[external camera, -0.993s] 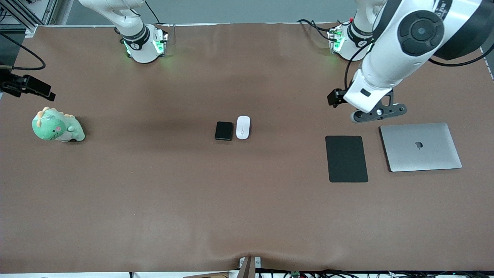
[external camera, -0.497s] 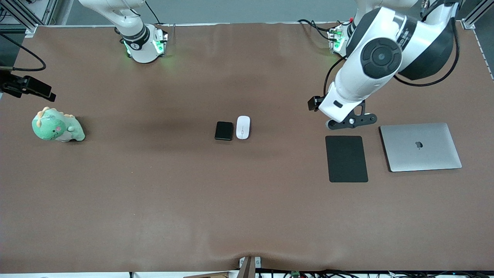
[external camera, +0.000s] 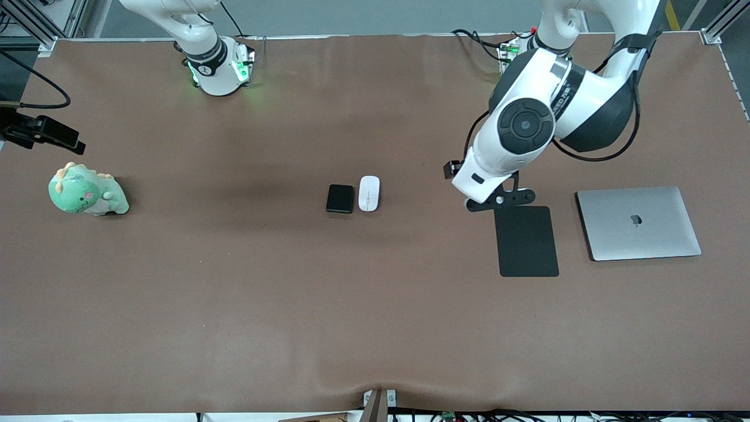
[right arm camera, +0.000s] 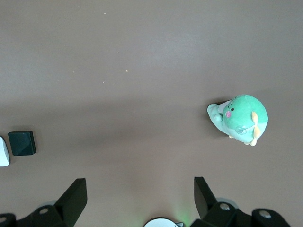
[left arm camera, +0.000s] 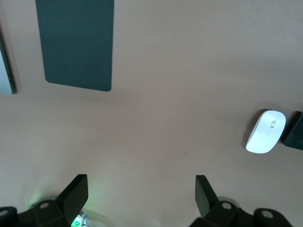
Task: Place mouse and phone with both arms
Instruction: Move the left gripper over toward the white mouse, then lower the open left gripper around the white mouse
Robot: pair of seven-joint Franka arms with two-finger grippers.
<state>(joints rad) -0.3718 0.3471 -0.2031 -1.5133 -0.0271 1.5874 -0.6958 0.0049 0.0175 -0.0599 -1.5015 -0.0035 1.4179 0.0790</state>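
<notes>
This looks like a robot lab, not a home. Two white robot arms (external camera: 527, 123) are bolted at the edge of a big table (external camera: 234, 305) with a brown cover, their bases glow with little green lights (external camera: 240, 69), and black cables (external camera: 35, 88) and metal frame bars (external camera: 35, 20) sit around the edges. The things on the table look set out for practice: a green toy dinosaur (external camera: 87, 192), a shut silver laptop (external camera: 638, 223), a black mouse pad (external camera: 526, 241), a white mouse (external camera: 369, 193) and a small black phone (external camera: 340, 198).
</notes>
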